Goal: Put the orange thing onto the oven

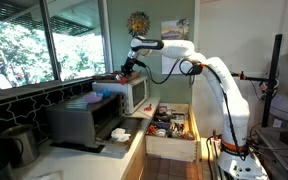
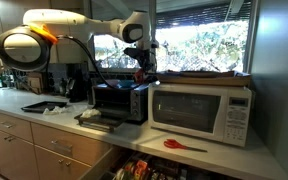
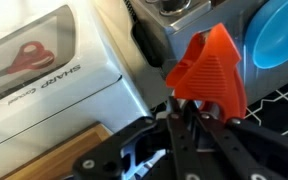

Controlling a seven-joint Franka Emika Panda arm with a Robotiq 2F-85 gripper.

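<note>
While the gripper point(image 3: 189, 112) clamps its lower edge, the orange thing point(image 3: 214, 65) looks cone-like, pointed, orange-red.

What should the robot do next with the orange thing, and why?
Probably carry it sideways until it hangs over the top of the gray toaster oven. The jaws are shut on the orange thing, up in the air, and in an exterior view the gripper seems near that oven's edge, not over its middle.
</note>
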